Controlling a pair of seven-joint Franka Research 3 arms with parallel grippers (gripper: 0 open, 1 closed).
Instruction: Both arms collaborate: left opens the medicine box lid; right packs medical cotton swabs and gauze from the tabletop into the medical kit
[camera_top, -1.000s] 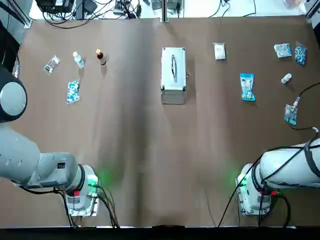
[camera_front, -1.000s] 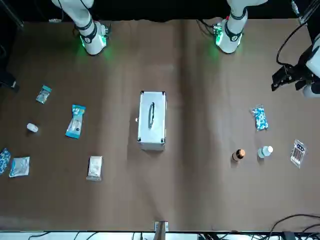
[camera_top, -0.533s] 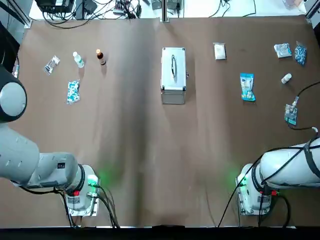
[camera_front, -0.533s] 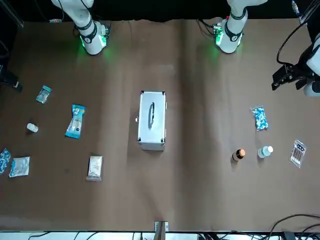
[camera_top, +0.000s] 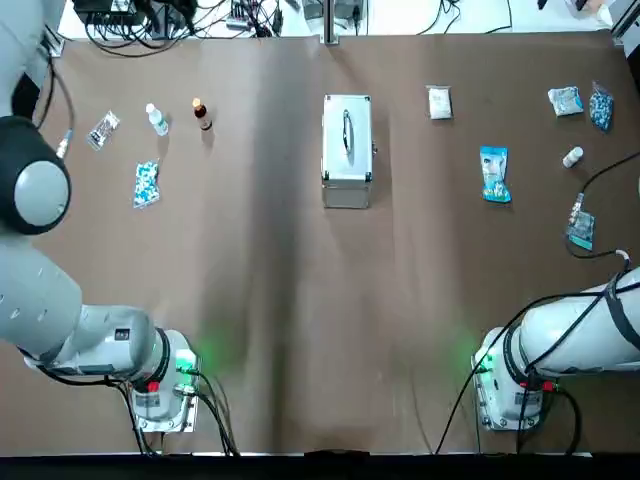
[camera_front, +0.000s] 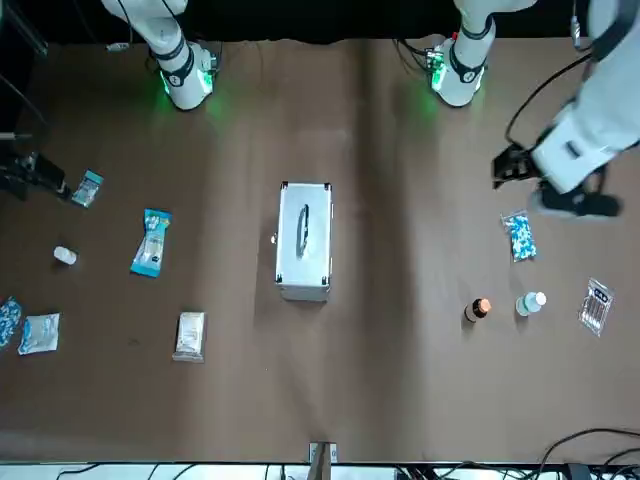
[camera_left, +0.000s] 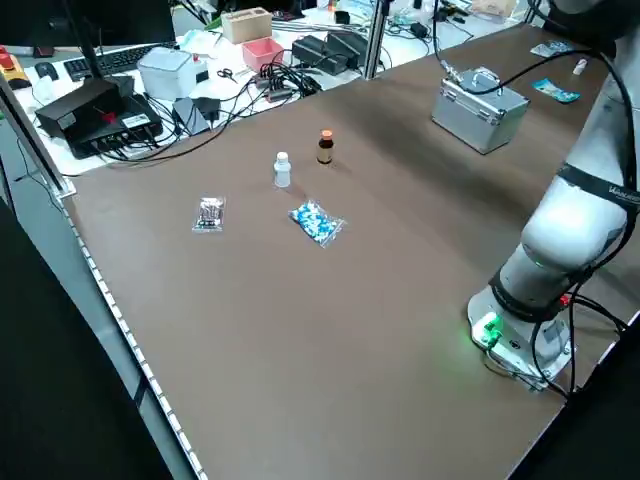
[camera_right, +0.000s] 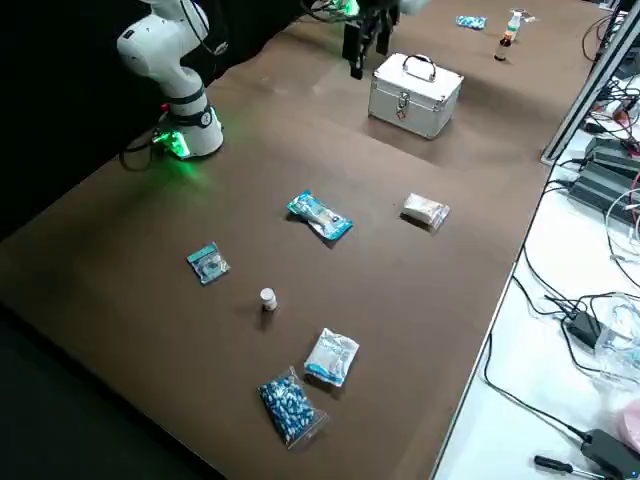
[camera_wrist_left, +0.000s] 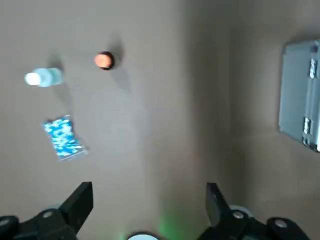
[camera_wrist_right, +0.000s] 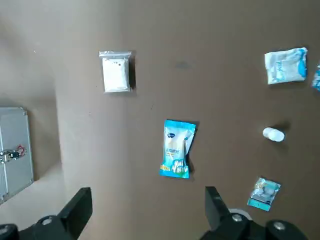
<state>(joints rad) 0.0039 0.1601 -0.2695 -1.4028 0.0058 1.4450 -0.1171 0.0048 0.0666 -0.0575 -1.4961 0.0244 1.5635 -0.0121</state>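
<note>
Swung in from the right edge of the front view toward the middle right, left gripper, now hanging above the blue-and-white speckled packet; likewise edged into that view's far left, right gripper, close to a small bluish packet. Both claws spread wide in their wrist views, with nothing between the fingers. No contact yet with any task item. Medical kit upper centre of the top view, standing alone on the tabletop, well apart from either claw. Medicine box lid flat and closed, handle lying along its middle, side latch apparently not undone. Medical cotton swabs to the right of the kit in the top view, gauze above and between the two, both flat on the brown surface. Judged from this: barely begun, approach only. Left to do: opening and holding the lid, then picking the swabs and the gauze in turn and dropping each inside.
</note>
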